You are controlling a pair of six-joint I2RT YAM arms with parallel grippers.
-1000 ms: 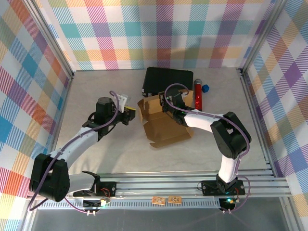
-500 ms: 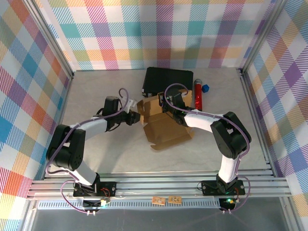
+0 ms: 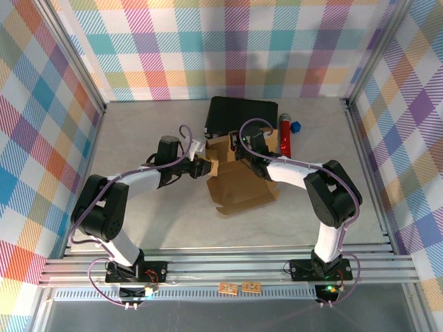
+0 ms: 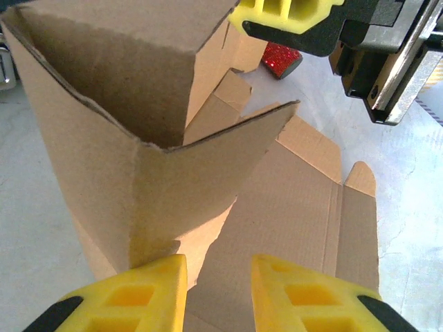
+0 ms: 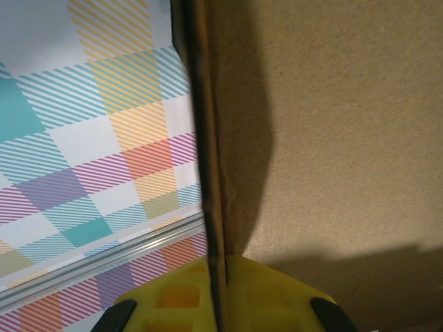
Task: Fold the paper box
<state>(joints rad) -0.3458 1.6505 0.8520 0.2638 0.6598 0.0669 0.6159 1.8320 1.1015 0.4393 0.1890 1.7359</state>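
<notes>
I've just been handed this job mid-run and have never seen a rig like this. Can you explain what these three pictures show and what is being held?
Two robot arms are bolted at the near edge of a table, each ending in a two-finger gripper with yellow tips. The wide picture looks down from above and behind the arms. The other two come from cameras on the wrists. On the table lie the paper box, a half-folded brown cardboard sheet, with a black case behind it, and a red glittery tube and a small blue thing to the right. The right gripper is shut on an upright cardboard wall of the box. The left gripper is open, its jaws apart just in front of a raised corner of the box, and it holds nothing.
</notes>
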